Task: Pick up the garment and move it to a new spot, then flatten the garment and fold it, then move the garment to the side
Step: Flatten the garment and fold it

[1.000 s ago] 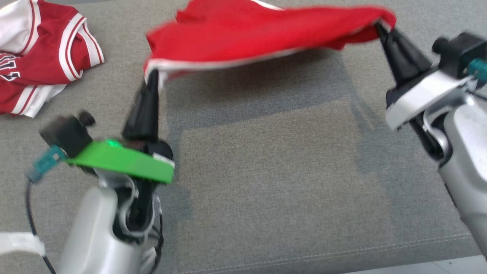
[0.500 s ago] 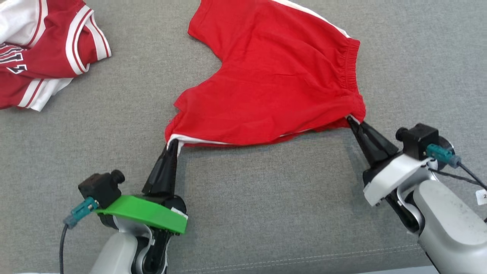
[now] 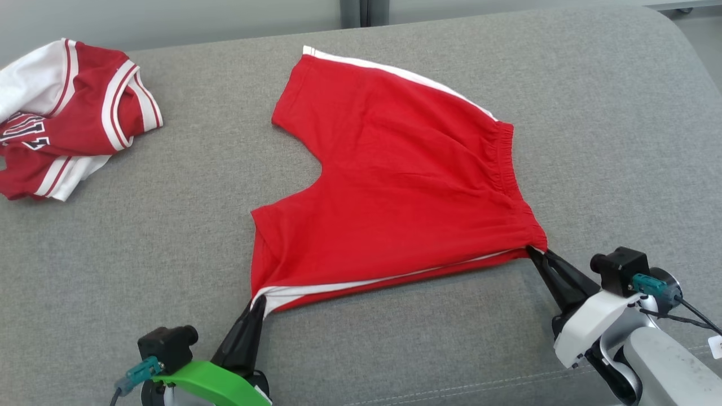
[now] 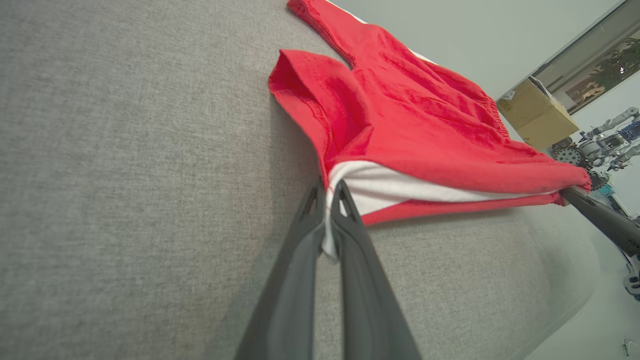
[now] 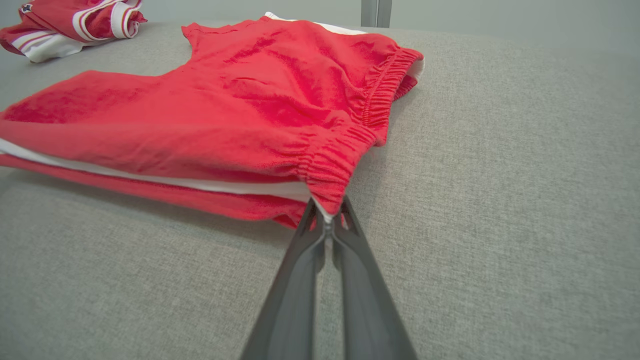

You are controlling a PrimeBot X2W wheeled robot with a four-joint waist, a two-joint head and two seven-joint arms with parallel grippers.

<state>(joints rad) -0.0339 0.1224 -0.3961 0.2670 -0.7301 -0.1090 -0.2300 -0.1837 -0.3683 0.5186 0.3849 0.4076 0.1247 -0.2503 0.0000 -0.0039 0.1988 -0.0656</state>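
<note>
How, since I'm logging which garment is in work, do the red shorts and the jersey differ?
The red shorts lie spread nearly flat; the jersey sits crumpled. The shorts are pinched at two corners by the left gripper and right gripper; the jersey is untouched. The shorts carry a white side stripe; the jersey has striped trim and lettering. Both rest on the grey cushion.

Bright even light, soft faint shadows, sharp focus, wrist views bowed at edges.
</note>
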